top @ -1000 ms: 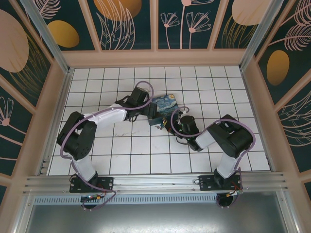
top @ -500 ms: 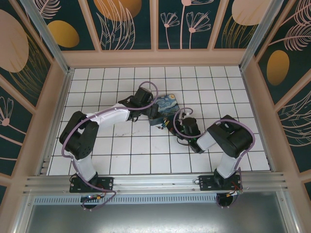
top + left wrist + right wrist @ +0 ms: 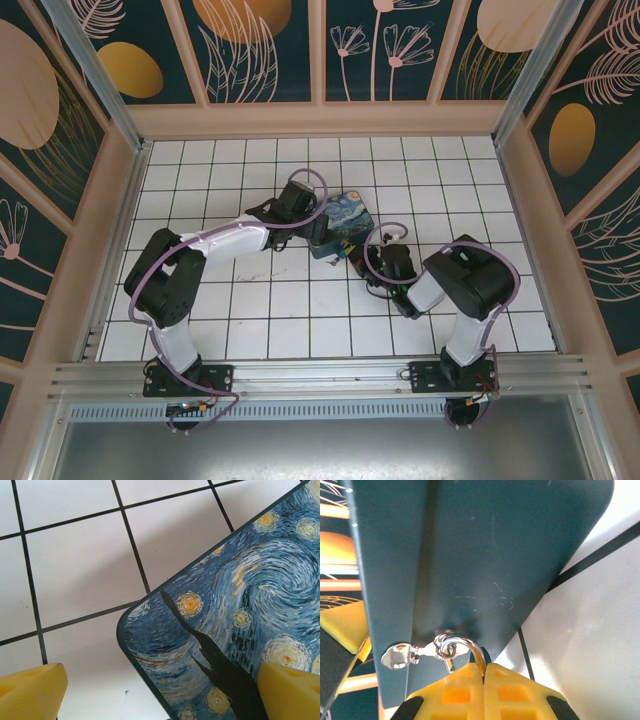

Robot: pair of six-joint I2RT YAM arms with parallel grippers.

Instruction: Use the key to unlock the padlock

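A blue tin box painted with a swirling night sky sits near the middle of the white tiled bench in the overhead view. The left arm reaches in from the lower left and ends at the box's left edge. The right arm bends in from the lower right, and its tip is just beside the box's lower right corner.

In the left wrist view the left fingers stand wide apart and hold nothing. One yellow tip is in the lower left corner of the frame, over bare tile. The other is in the lower right corner, over the painted lid. A rounded corner of the lid lies between them, in the lower middle of the frame.

In the right wrist view the right fingers are pressed tightly together at the bottom centre. Above them rises the box's dark teal side wall. A small silver latch with a ring sits low on that wall, left of centre. The padlock shows as a thin curved silver loop. It passes through the ring and runs down into the seam between the two yellow tips. Its body is hidden behind the tips, and whether the tips pinch the loop cannot be told.
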